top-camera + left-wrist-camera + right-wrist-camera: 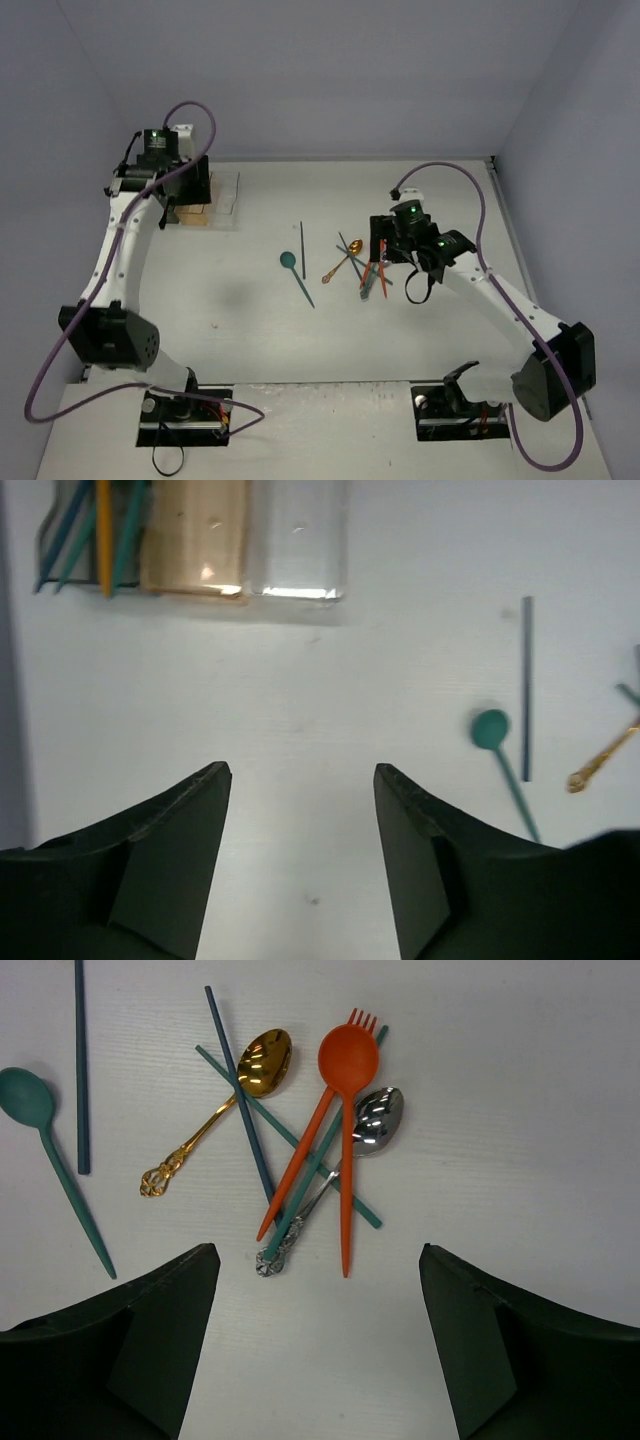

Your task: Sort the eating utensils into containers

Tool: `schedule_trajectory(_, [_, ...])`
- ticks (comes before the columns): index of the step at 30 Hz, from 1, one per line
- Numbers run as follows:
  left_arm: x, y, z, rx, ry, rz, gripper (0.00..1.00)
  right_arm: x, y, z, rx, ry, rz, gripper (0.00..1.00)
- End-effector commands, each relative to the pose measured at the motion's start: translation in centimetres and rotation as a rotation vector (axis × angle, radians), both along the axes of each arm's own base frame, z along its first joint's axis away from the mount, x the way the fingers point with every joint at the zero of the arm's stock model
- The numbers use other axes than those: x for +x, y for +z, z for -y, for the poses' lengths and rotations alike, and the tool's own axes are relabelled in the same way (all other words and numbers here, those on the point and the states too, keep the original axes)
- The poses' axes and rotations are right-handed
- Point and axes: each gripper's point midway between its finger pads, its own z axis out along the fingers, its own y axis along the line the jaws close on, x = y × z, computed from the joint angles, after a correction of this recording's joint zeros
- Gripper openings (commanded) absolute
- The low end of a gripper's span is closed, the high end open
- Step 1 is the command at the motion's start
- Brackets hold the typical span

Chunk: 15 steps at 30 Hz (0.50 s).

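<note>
The containers [212, 198] stand at the back left as three joined bins: a dark one [60, 540] holding teal and orange sticks [103, 530], an amber one [195, 535] and a clear one [297, 540]. My left gripper [302, 770] hovers open just in front of them with nothing between its fingers. Mid-table lies a heap of eating utensils: orange spoon [346, 1140], orange fork [300, 1165], silver spoon [378, 1120], gold spoon [262, 1063] and crossed teal and blue sticks [240, 1100]. My right gripper [317, 1250] is open above the heap's near ends, holding nothing.
A teal spoon [295, 272] and a dark blue stick [303, 250] lie apart, left of the heap, between the two arms. Grey walls close the table at the back and both sides.
</note>
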Motion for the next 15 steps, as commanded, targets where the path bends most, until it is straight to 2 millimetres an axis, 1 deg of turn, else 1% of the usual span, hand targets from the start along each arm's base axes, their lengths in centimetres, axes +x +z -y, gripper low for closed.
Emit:
schedule_trajectory(1, [-3.2,-0.9,2.8,-0.140,0.007,0.127,0.60,2.6,0.5,-2.9,0.071,-0.124,0.075,0.75])
schedule_trajectory(3, [-5.8,-2.3,3.5,-0.180,-0.008,0.127,0.61,2.9,-0.8,-3.9,0.083,-0.160,0.062,0.67])
schedule_trajectory(5, [-8.3,-3.7,3.7,-0.198,-0.009,0.120,0.62,3.4,-2.3,-4.1,0.089,-0.219,0.047,0.61])
schedule_trajectory(6, [-9.1,-4.1,3.6,-0.197,-0.011,0.122,0.63,3.5,-2.9,-4.4,0.091,-0.232,0.038,0.60])
schedule_trajectory(7, [-10.0,-4.1,3.5,-0.191,-0.017,0.135,0.63,3.7,-3.9,-4.3,0.076,-0.255,0.028,0.55])
schedule_trajectory(10, [-11.9,-5.8,3.7,-0.198,-0.034,0.116,0.64,4.4,-5.7,-4.7,0.076,-0.301,0.014,0.42])
schedule_trajectory(13, [-13.0,-6.8,4.7,-0.236,-0.048,0.107,0.64,4.8,-7.7,-5.2,0.068,-0.323,-0.017,0.37])
schedule_trajectory(14, [-13.4,-7.0,4.9,-0.239,-0.061,0.112,0.64,4.9,-8.1,-5.2,0.066,-0.337,-0.017,0.35])
schedule_trajectory(15, [-13.8,-7.7,4.9,-0.230,-0.067,0.102,0.64,5.1,-8.6,-5.1,0.060,-0.354,-0.019,0.32])
